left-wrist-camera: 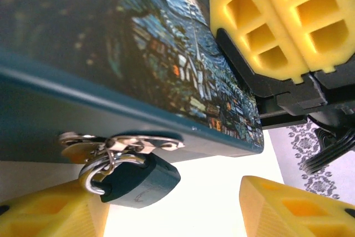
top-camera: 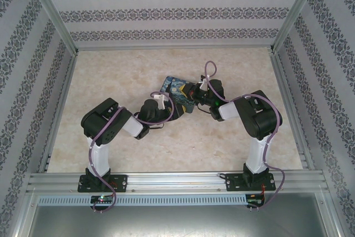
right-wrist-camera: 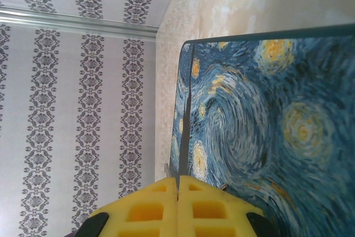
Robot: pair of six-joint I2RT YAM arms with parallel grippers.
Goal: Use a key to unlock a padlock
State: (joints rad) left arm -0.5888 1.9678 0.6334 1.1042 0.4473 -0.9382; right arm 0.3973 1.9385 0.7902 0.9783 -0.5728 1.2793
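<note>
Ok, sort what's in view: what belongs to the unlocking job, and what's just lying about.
Job: padlock, hanging from a metal hasp; left gripper, open near it; right gripper, shut; painted box carrying the padlock.
Just there: table; patterned walls.

Pale beige marbled counter [top-camera: 183, 148], matt. White walls with grey ornamental stripe bands [top-camera: 166, 12] on three sides. Silver aluminium frame rails [top-camera: 166, 180] along near edge and corners. Bright, even light.

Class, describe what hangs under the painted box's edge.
A blue-teal padlock hangs from a metal hasp under the box edge. The hasp covers part of its shackle.
</note>
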